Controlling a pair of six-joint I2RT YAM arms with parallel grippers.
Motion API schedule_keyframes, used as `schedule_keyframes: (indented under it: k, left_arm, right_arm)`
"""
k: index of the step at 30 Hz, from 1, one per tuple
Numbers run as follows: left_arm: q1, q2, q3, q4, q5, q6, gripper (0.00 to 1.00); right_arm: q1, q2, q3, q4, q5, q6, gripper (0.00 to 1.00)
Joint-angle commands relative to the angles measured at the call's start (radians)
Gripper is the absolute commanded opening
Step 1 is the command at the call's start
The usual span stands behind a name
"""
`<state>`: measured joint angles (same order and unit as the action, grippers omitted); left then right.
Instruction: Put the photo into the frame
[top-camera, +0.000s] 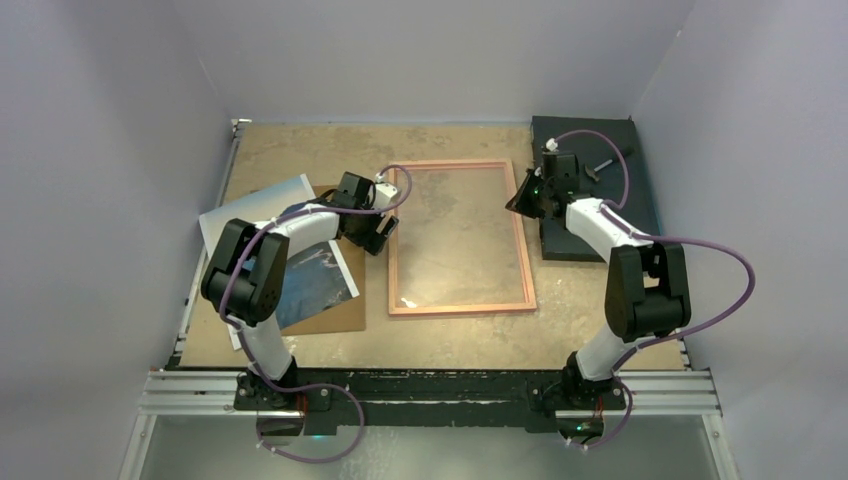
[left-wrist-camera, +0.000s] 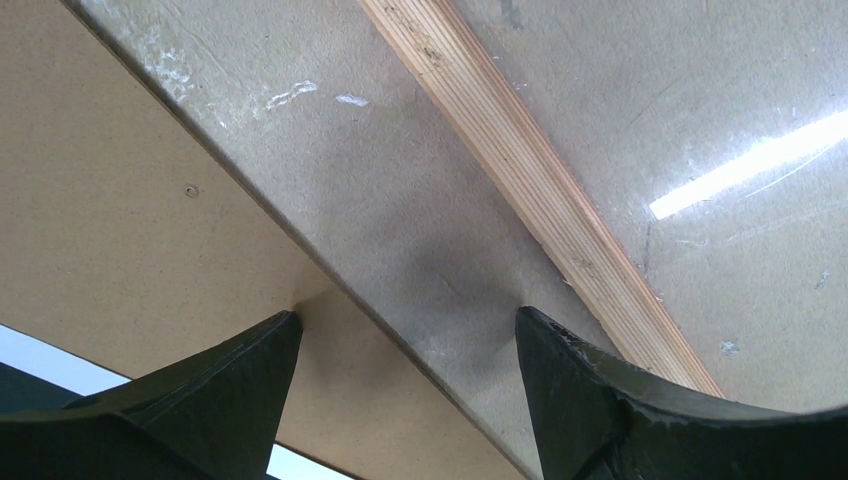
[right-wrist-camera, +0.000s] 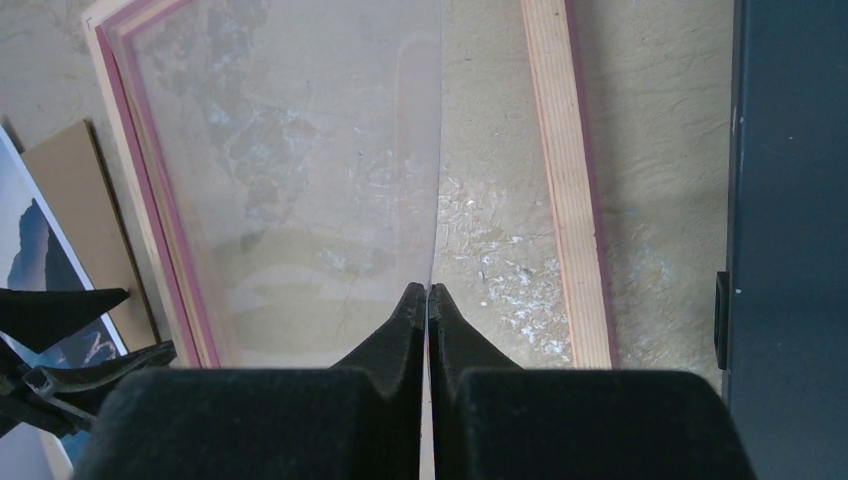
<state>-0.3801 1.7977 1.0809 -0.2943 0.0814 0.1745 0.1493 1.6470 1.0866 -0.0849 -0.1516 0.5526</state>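
A photo (top-camera: 318, 280) of dark blue sea or rock under a pale sky, with a white border, lies flat at the left of a tan table (top-camera: 300, 150), resting partly on a plain brown backing board (top-camera: 335, 315) and partly hidden under the left arm. It is outside the frame and just beside its left edge. The left gripper (left-wrist-camera: 405, 325) hangs low over the strip of table between the board and the frame, its fingers spread apart and holding nothing. One fingertip is above the board's edge, and the other is close to the frame's pale wooden rim. The frame (top-camera: 460, 307) lies flat in the middle of the table, long sides running away from the arms. At its right side, the right gripper (right-wrist-camera: 428, 292) has its fingers pressed together, pinching the edge of the clear pane (right-wrist-camera: 300, 200). A dark mat (top-camera: 590, 140) lies at the far right.
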Motion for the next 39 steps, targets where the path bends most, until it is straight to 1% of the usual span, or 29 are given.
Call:
schedule_keyframes:
  k: [1,5,10,14,21,25,28,31,34,39]
  left_arm:
    - [-0.001,0.019,0.019,0.025,-0.001,-0.02,0.76]
    - [-0.003,0.021,0.02,0.023,0.011,-0.017,0.74]
    - [-0.001,0.033,0.024,0.019,0.02,-0.016,0.73]
    - [-0.003,0.037,0.025,0.02,0.021,-0.01,0.71]
    - [-0.002,0.036,0.01,0.023,0.039,-0.001,0.69]
    - [-0.002,0.027,0.004,0.021,0.045,0.009,0.68]
    - [-0.002,0.024,0.003,0.018,0.049,0.012,0.67]
    - [-0.002,0.023,0.004,0.015,0.053,0.011,0.67]
    - [-0.002,0.018,0.005,0.011,0.064,0.008,0.67]
    - [-0.002,0.011,-0.002,0.005,0.072,0.007,0.66]
  right_arm:
    - [-0.002,-0.032,0.013,-0.016,0.002,-0.001,0.0]
    - [-0.001,-0.051,-0.011,0.0,0.008,0.0,0.0]
    - [0.0,-0.027,-0.021,0.029,-0.04,0.007,0.0]
    - [0.003,-0.026,-0.032,0.047,-0.038,0.031,0.0]
    - [0.003,-0.05,-0.073,0.098,-0.076,0.142,0.0]
    - [0.005,-0.065,-0.048,0.109,-0.121,0.215,0.0]
    - [0.007,-0.089,-0.025,0.108,-0.144,0.241,0.0]
    - [0.017,-0.125,-0.034,0.111,-0.145,0.271,0.0]
    - [0.029,-0.161,-0.074,0.151,-0.159,0.314,0.0]
    - [0.063,-0.179,-0.1,0.156,-0.123,0.34,0.0]
